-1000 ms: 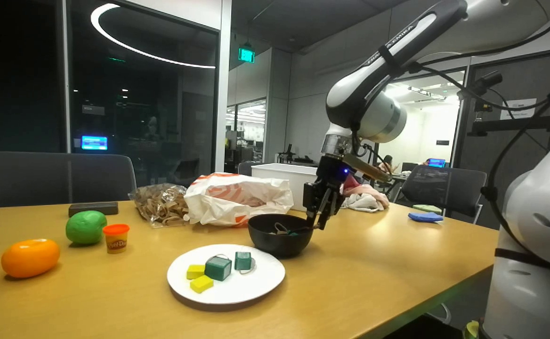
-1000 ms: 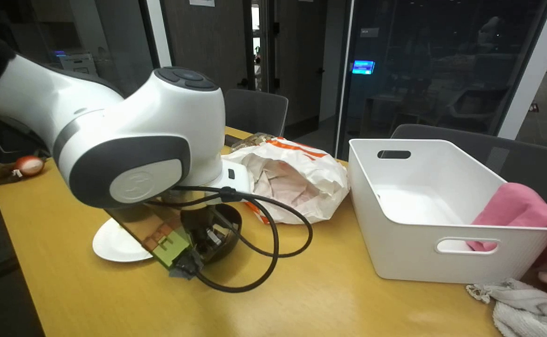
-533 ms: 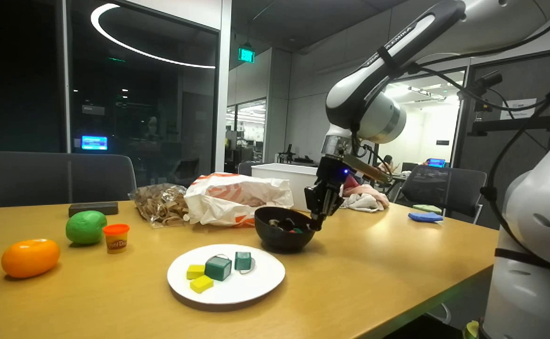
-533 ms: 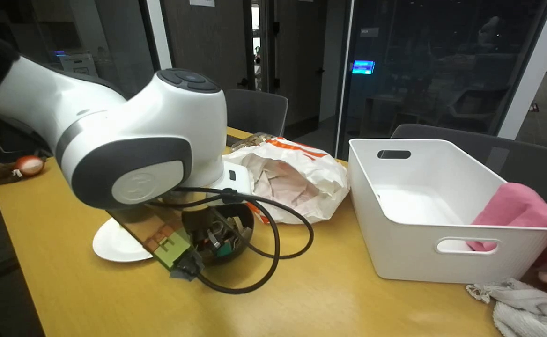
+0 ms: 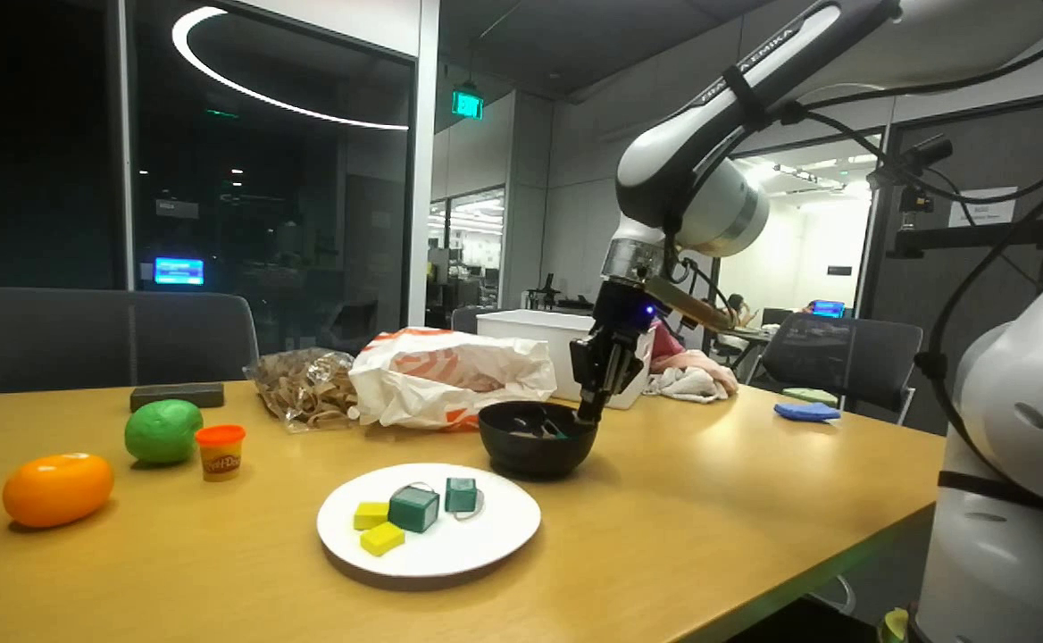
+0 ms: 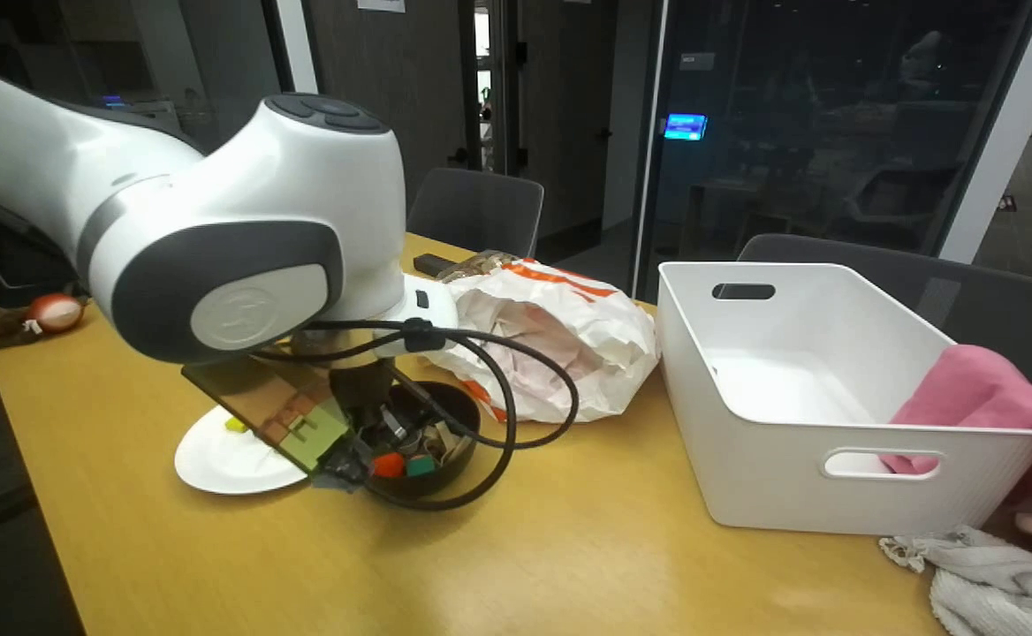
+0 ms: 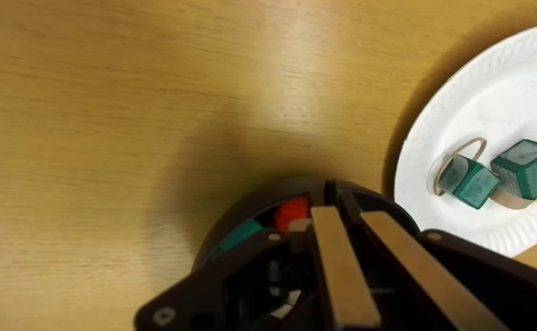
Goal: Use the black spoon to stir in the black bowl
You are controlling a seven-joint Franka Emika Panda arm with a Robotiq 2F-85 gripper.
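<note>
A chair (image 5: 102,344) and dark glass (image 5: 271,205) stood left of the gripper (image 5: 588,416) in an exterior view, the table (image 5: 709,487) below. The black bowl (image 5: 536,454), tilted earlier, sat level beneath; whether the gripper clasped the spoon, I could not tell.

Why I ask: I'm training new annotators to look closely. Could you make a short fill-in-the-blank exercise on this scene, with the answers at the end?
1. On the white plate lie ____ yellow blocks.
2. The rounded lump beside the Play-Doh tub is coloured ____.
3. In an exterior view, the cloth draped over the white bin is coloured ____.
4. In the wrist view, a small red piece lies inside the black ____.
Missing words: two; green; pink; bowl.
</note>
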